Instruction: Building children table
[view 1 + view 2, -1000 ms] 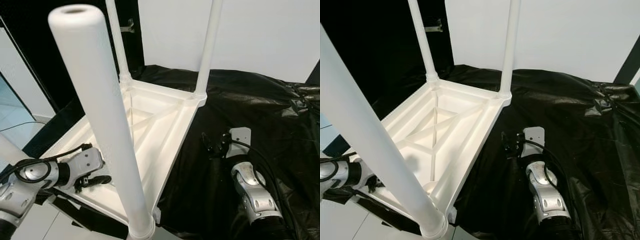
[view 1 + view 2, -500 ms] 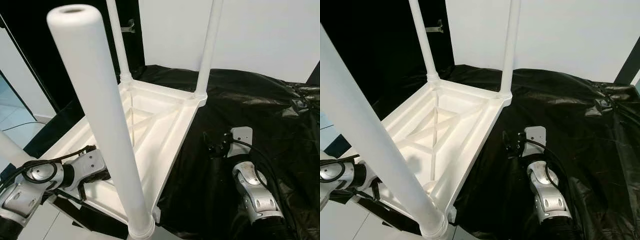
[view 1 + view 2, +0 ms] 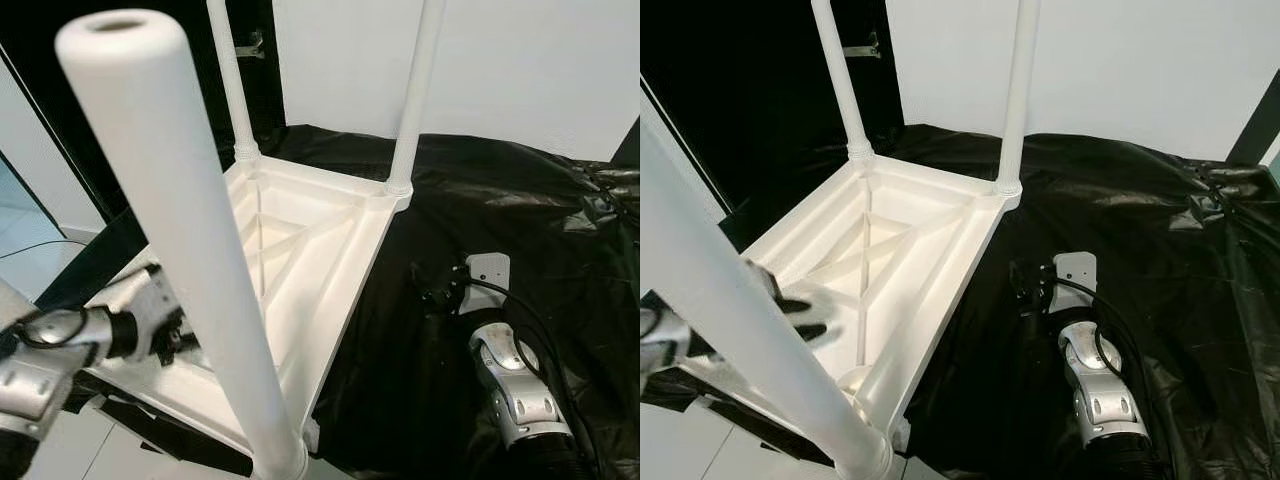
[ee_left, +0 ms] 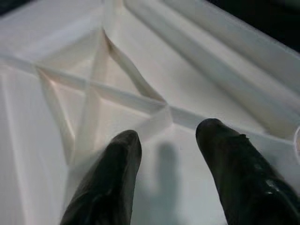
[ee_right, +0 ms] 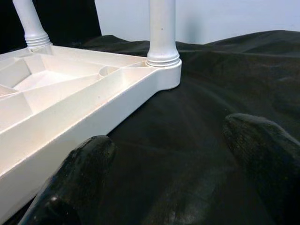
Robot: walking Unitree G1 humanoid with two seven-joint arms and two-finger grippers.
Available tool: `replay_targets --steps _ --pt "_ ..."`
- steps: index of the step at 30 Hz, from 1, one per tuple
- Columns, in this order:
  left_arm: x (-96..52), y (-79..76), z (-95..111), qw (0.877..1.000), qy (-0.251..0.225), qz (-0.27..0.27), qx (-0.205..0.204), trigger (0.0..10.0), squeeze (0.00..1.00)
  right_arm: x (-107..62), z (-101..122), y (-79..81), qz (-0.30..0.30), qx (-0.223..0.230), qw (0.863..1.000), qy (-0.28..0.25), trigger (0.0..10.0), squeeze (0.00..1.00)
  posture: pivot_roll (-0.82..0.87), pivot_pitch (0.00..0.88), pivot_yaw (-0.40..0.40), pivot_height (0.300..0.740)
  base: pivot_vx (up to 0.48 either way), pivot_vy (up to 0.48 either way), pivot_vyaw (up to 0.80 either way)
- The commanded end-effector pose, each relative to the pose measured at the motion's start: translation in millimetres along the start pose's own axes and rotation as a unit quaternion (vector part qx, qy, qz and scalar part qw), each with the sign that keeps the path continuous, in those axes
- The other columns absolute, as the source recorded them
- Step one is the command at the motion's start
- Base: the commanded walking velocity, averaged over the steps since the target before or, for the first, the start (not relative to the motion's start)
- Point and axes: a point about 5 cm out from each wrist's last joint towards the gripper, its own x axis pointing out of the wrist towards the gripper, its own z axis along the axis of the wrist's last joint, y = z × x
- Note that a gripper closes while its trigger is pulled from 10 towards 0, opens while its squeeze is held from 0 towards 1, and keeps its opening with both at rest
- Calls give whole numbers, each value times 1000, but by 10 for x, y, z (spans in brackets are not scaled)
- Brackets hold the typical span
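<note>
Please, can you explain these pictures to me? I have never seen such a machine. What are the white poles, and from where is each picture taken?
This is a humanoid robot with two silver arms, each ending in a gripper of two black fingers. Two pictures come from its head camera, looking down. A white children's table lies upside down on a black sheet, its legs pointing up; those are the poles.

The other two pictures come from wrist cameras. The left gripper is open over the table's ribbed underside. The right gripper is open above the sheet, beside the table. Neither holds anything.
</note>
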Motion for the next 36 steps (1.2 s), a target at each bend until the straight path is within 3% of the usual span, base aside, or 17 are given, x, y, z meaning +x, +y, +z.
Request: replay_targets --steps 1,5,13,26,36 --pt "-90 -83 3 998 -5 -63 -7 10000 0 -18 2 47 12 10 1000 1 10000 0 58 0 14 740 0 0 0" --pt "-219 -204 -14 995 2 -95 6 10000 0 -62 38 132 43 20 999 -6 10000 0 65 0 4 740 0 0 0" --pt "-301 -406 -162 989 47 -140 -3 10000 0 -139 45 245 74 25 997 -4 10000 0 70 0 -11 740 0 0 0" --pt "-253 -406 -361 986 106 -124 26 10000 0 -122 90 230 81 19 997 -3 10000 0 60 0 -14 740 0 0 0" --pt "-80 -339 -500 979 166 -86 84 10000 0 -144 89 223 79 19 997 0 10000 0 55 0 -12 740 0 0 0"
